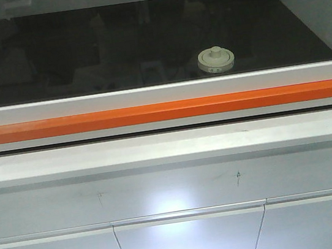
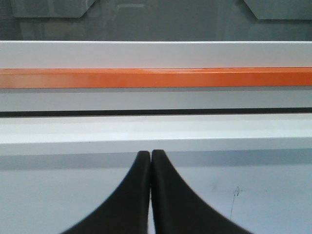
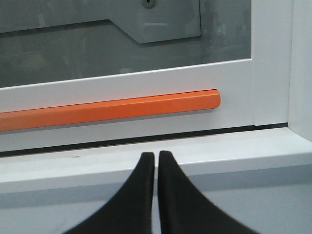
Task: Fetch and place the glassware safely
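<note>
1. Foreground: left gripper and right gripper, jaws closed on nothing, facing the cabinet front
2. Middle: orange handle bar on the lowered glass sash
3. Behind the sash: glass jar, lidded, on the dark worktop; fetching not begun, so the sash probably needs raising first

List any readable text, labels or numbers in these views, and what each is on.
No text is readable in any view.
The label on the jar is too small and blurred to read.
The pen marks on the white panel are faint scribbles, not legible characters.
The orange bar has no print visible.
</note>
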Robot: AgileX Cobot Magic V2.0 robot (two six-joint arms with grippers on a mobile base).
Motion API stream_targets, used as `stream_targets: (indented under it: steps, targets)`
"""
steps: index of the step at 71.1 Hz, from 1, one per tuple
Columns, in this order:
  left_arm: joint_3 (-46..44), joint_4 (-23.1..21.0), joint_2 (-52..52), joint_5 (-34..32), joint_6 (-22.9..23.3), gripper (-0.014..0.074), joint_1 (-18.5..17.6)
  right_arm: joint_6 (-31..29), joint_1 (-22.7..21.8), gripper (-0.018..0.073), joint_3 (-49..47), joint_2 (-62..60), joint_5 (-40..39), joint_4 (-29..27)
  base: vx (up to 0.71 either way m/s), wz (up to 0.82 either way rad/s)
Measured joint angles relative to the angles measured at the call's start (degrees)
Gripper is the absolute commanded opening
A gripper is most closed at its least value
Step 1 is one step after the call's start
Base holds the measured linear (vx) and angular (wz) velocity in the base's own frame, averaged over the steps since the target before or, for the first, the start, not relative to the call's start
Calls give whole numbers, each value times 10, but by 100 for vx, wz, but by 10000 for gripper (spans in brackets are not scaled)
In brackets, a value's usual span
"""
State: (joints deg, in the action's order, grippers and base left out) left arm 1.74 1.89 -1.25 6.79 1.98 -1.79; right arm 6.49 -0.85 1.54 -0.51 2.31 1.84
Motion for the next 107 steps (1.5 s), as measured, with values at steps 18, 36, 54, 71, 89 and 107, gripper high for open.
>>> stream_targets:
  steps: [18, 36, 54, 71, 89, 107]
  targets:
    - [0, -36, 0, -96, 25, -7, 0, 0, 0, -1, 0, 0, -65, -1, 0, 0]
    - [-101, -31, 14, -118, 41, -7, 0, 0, 0, -1, -91, 3, -42, 10, 0, 0]
    - [-334, -4, 187, -50, 41, -7, 0, 0, 0, -1, -289, 133, 11, 29, 0, 0]
    - [-456, -3, 379, -36, 41, -7, 0, 0, 0, -1, -382, 310, 15, 29, 0, 0]
    - [-466, -2, 493, -21, 42, -7, 0, 0, 0, -1, -386, 440, -33, 29, 0, 0]
    - [-466, -2, 520, -12, 43, -7, 0, 1, 0, -1, -386, 475, -77, 28, 0, 0]
